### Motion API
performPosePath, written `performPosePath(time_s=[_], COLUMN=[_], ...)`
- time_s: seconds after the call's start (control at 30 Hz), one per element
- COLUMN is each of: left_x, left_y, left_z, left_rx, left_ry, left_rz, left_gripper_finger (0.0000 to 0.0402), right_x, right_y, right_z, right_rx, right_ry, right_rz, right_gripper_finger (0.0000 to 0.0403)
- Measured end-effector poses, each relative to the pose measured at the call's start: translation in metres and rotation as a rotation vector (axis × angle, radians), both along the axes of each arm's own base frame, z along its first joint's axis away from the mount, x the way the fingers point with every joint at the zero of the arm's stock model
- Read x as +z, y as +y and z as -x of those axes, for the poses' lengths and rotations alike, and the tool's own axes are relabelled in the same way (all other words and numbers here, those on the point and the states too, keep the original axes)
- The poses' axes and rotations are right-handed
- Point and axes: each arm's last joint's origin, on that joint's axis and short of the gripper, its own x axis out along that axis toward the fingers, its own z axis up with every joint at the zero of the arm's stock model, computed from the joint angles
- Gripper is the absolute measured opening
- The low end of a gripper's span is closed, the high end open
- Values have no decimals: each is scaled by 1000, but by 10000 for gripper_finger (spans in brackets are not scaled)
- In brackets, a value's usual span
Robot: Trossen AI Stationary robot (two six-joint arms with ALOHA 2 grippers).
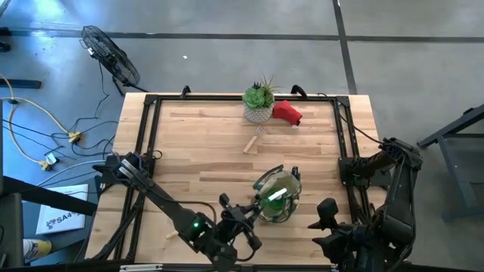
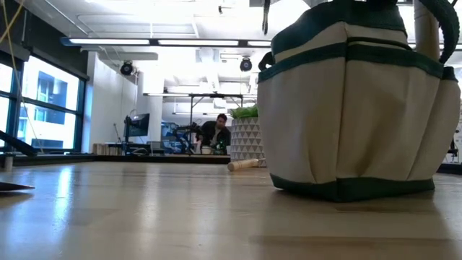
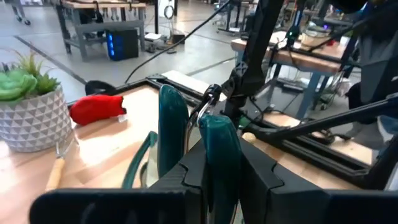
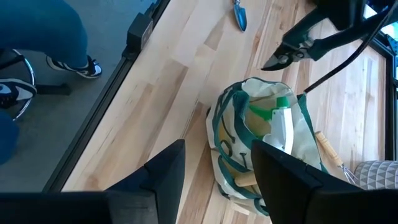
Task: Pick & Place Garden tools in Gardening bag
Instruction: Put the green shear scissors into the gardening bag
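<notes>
The gardening bag [image 1: 277,195], tan with a green rim, stands on the table's near half, also in the low view [image 2: 354,108] and the right wrist view [image 4: 261,143]. A green spray bottle [image 4: 280,118] is inside it. My left gripper [image 1: 243,221] hovers just left of the bag, shut on teal-handled pruners [image 3: 186,130], whose blades [image 4: 285,53] show in the air. My right gripper [image 4: 214,186] hangs open above the table, right of the bag. A wooden-handled tool [image 1: 255,140] and a red soft item [image 1: 287,113] lie near the far edge. A trowel [image 4: 239,15] lies left of the bag. My left gripper pinches the pruners between its two fingers, low on the two teal handles [image 3: 211,168]. The handles stick out ahead of the fingers, roughly level, toward the table's far right. The pruners are lifted clear of the table and of the bag.
A green spiky plant in a white pot [image 1: 259,102] stands at the far edge beside the red item. A black frame [image 1: 147,136] runs round the tabletop. A person's legs [image 4: 37,37] show beyond the table's near edge, and another person [image 2: 216,133] sits far behind.
</notes>
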Motion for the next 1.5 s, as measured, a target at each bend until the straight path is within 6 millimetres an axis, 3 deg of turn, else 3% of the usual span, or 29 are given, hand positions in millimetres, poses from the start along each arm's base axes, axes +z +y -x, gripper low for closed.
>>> performPosePath(time_s=[0.37,0.67,0.93,1.5], left_x=[-10,-19,-44,-48], left_y=[1,13,24,23], left_z=[-5,-17,-19,-14], left_rx=[52,78,103,124], left_ry=[-21,-52,-57,-43], left_rz=[4,73,132,107], left_gripper_finger=[48,48,48,47], right_x=[0,0,0,0], right_y=[0,0,1,1], right_z=[0,0,1,1], right_rx=[2,2,10,39], right_ry=[0,-2,2,19], right_rz=[1,-2,-2,8], right_gripper_finger=[176,176,176,176])
